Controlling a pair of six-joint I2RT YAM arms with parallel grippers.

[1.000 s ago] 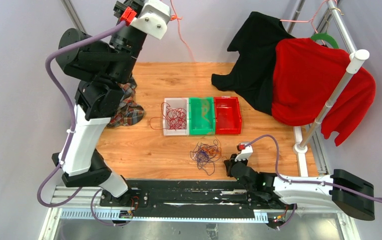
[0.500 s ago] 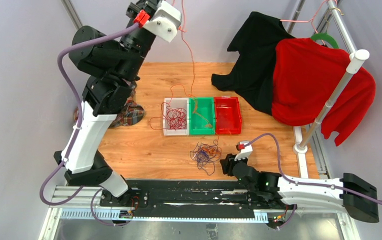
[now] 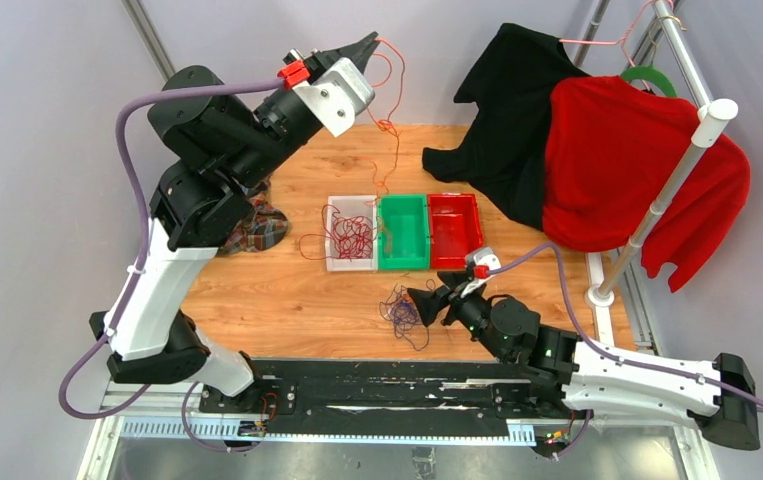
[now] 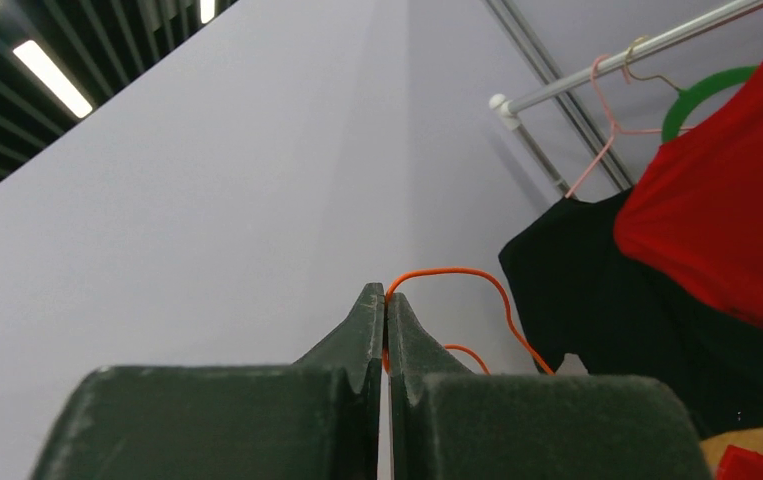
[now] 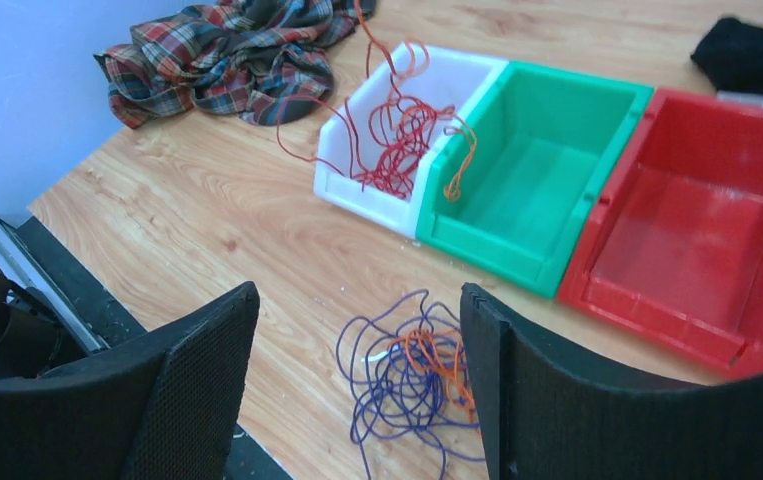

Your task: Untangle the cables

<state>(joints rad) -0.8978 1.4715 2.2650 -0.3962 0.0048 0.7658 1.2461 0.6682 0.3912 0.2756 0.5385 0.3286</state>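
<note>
Lying just ahead of splayed right gripper (image 5: 355,297): thin purple-and-orange cable tangle (image 5: 407,375); distant left gripper (image 4: 385,300) pinches thin orange cable (image 4: 457,271).

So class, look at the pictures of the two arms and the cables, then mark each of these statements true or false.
1. The left claw is shut on an orange cable. True.
2. The right claw is clamped on the purple tangle. False: its jaws stand open, and the purple tangle lies loose on the table in front of it.
3. A red cable lies in the white bin. True.
4. The red bin holds purple cable. False: no cable shows in it.
5. The green bin stands between the white bin and the red bin. True.
</note>
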